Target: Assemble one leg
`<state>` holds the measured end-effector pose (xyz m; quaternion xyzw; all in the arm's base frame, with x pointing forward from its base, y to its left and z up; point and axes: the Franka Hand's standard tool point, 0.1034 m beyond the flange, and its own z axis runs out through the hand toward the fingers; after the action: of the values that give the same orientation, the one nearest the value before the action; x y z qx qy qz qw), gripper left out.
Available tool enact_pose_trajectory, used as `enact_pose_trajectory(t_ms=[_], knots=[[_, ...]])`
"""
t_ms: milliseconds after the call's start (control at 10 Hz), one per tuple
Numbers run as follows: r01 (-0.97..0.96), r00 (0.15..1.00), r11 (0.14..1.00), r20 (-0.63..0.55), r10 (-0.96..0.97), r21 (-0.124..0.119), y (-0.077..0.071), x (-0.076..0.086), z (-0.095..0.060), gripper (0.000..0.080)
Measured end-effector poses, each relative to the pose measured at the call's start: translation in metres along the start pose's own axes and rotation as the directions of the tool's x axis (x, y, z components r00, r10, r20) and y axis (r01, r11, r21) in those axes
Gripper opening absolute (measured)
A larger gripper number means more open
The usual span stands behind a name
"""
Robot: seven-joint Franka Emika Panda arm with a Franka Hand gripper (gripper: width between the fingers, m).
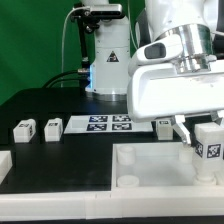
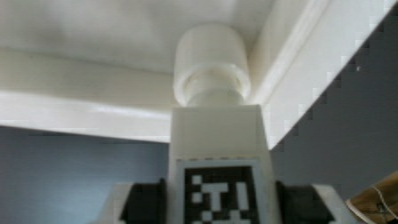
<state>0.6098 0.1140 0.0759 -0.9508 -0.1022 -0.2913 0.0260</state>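
Leg: a small white plastic block with a black-and-white square tag (image 1: 210, 152), pinched in the hand at the tray's near corner on the exterior view's right.
Hand: the arm's white two-finger hand (image 1: 204, 136) is clamped on the leg's tagged end. In the wrist view its dark fingers (image 2: 139, 206) flank the tag.
Tray: a large white tray-like piece with round corner sockets (image 1: 120, 178), lying on the black tabletop (image 1: 60, 105).
Key relation: the leg's long axis runs straight out from the hand, and its rounded free end points into the tray's inner corner where two walls meet.
Contact: the tip is probably at or just off that corner. The blurred wrist view does not settle whether it is seated.
Hidden: the frame edge cuts off part of the hand.
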Motion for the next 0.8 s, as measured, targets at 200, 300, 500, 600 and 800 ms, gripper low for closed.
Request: enact_pose_trajectory(t_ms=[200, 300, 500, 600, 800], knots=[[0.000, 1.000, 1.000, 0.010, 0.000, 0.002, -0.0003, -0.0029, 0.0014, 0.0292], [-0.001, 1.000, 1.000, 0.011, 0.001, 0.001, 0.0007, -0.0044, 0.0025, 0.0292], [-0.002, 1.000, 1.000, -0.004, 0.002, -0.002, 0.0008, -0.0049, 0.0060, 0.0292], [-0.002, 1.000, 1.000, -0.005, 0.002, -0.002, 0.0004, -0.0033, 0.0068, 0.0292], [-0.003, 1.000, 1.000, 0.005, 0.003, 0.000, 0.0007, -0.0025, 0.0068, 0.0292]])
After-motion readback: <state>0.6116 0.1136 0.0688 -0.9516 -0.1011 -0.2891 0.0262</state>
